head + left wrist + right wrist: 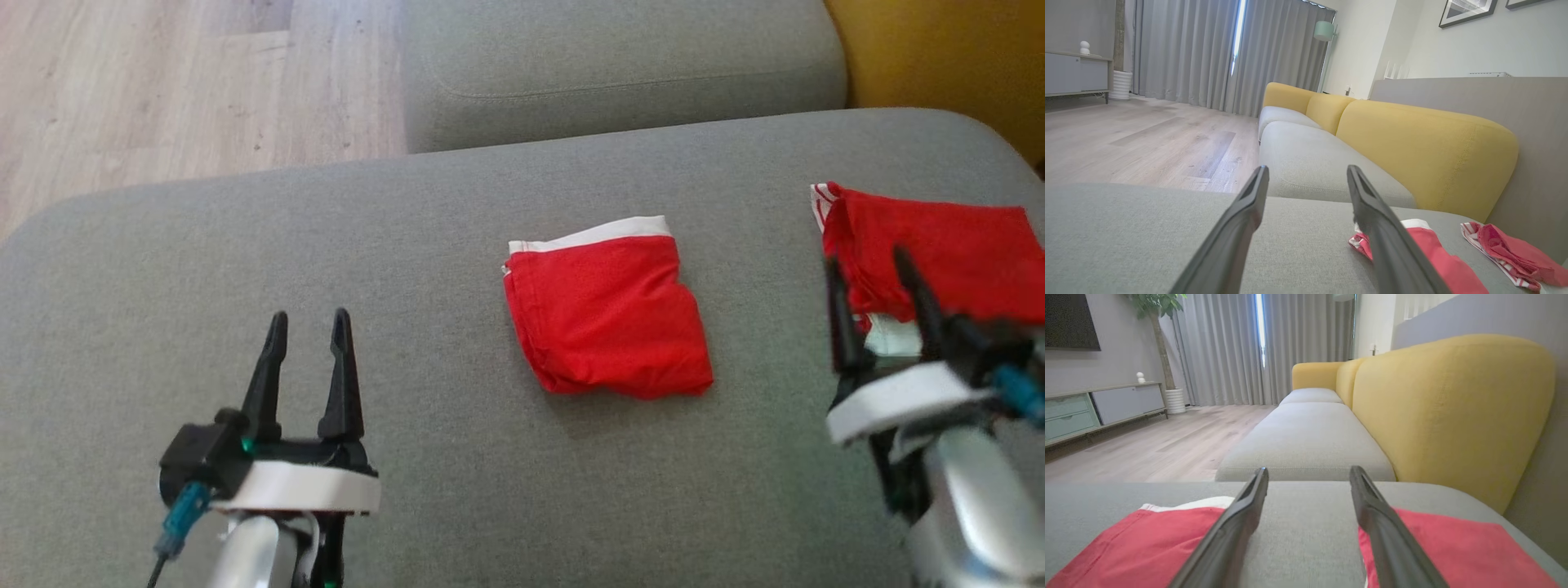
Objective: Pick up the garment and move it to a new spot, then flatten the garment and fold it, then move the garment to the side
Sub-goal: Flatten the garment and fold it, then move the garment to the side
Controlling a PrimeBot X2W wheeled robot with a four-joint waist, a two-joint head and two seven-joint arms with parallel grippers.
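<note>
A folded red garment [608, 318] with a white waistband lies in the middle of the grey cushion [408, 245]. A second red garment [947, 245], with a striped band, lies flat at the cushion's right end. My right gripper [867, 265] is open at this garment's left edge, nothing between its fingers. In the right wrist view the open gripper [1309, 471] points between the folded garment [1143, 539] and the right-hand one [1461, 547]. My left gripper [309, 322] stands open and empty at the lower left. Its wrist view shows its gripper [1307, 171] left of both garments [1437, 253].
A second grey seat cushion [620, 65] lies beyond a gap. The yellow backrest [1453, 408] runs along the right side. Wooden floor [163, 90] drops away past the cushion's far left edge. A low cabinet [1098, 408] and curtains stand across the room.
</note>
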